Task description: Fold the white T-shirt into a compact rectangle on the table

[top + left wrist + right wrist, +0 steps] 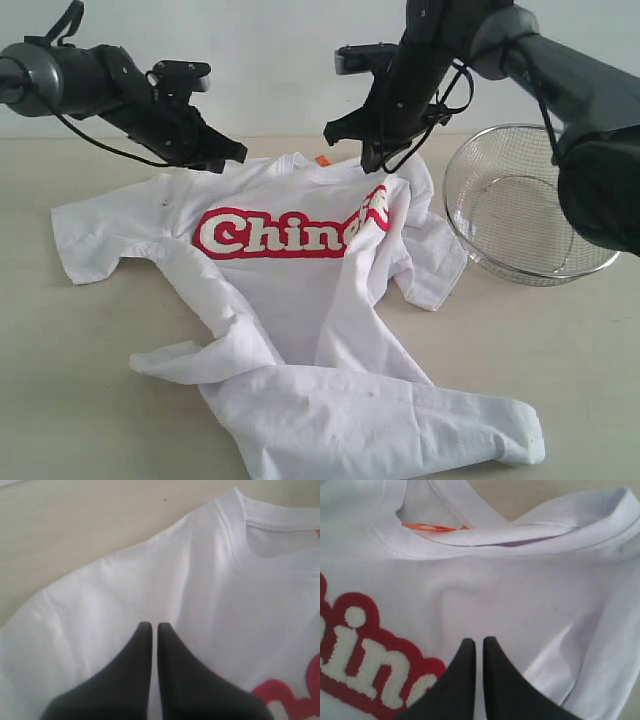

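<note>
The white T-shirt [300, 300] lies front up on the table [80, 380], rumpled, its lower part twisted toward the near edge. Red-outlined lettering [270, 235] crosses the chest and buckles at its right end. An orange neck tag [321, 159] shows at the collar. My left gripper [232, 158] is over the shirt's left shoulder, shut, with no cloth seen between its fingers [151, 626]. My right gripper [372, 162] is by the right shoulder, near the collar, also shut [476, 641] above the shirt [520, 595] with nothing visibly pinched.
A round wire basket [470, 250] stands on the table to the right of the shirt, close to its right sleeve. A pale wall runs behind the table. Bare tabletop [75, 525] shows beyond the left shoulder.
</note>
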Action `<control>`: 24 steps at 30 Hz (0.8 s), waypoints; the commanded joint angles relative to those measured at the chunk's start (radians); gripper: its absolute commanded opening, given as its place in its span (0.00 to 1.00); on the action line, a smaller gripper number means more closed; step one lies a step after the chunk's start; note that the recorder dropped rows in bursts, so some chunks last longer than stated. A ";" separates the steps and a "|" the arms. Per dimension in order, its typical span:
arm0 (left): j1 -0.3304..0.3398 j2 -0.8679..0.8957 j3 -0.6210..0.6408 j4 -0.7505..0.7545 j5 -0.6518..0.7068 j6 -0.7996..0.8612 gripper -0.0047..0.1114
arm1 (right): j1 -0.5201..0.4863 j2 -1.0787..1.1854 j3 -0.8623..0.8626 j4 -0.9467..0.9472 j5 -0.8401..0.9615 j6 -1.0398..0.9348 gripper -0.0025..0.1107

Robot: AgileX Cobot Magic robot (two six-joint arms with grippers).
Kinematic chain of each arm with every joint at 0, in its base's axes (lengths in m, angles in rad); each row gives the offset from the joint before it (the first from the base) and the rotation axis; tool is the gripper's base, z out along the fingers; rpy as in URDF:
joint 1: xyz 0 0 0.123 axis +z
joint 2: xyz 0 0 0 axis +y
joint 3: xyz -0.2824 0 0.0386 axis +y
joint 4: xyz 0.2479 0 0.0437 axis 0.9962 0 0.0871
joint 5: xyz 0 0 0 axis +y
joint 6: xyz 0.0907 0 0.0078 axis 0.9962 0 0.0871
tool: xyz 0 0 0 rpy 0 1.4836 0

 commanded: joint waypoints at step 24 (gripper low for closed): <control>0.023 0.230 -0.257 -0.133 0.023 0.118 0.08 | 0.006 -0.118 0.232 -0.017 -0.002 -0.023 0.02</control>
